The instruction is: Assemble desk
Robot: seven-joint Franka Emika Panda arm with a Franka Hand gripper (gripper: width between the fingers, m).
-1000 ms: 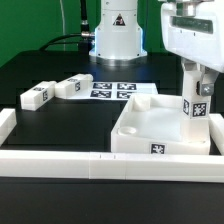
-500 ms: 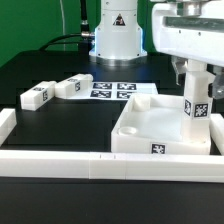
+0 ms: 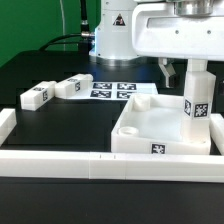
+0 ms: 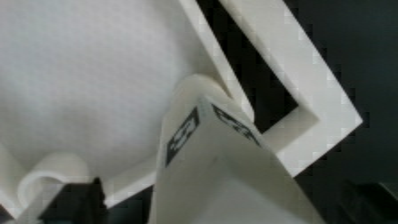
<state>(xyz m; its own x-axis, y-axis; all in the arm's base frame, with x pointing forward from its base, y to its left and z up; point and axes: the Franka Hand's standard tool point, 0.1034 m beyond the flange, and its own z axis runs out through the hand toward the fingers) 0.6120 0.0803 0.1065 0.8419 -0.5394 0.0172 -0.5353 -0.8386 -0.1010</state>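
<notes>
Exterior view: pincer (image 3: 189, 76) wide open at upright leg (image 3: 197, 106) top.

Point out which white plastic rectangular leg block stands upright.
The white leg block at the exterior view's right, standing on end in the wide rimmed tabletop's corner. The two other leg blocks lie flat on the black table.

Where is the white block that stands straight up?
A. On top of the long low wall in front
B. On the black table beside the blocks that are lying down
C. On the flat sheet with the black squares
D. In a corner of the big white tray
D: the upright leg block stands inside the tray-like tabletop, in a corner on the exterior view's right.
</notes>
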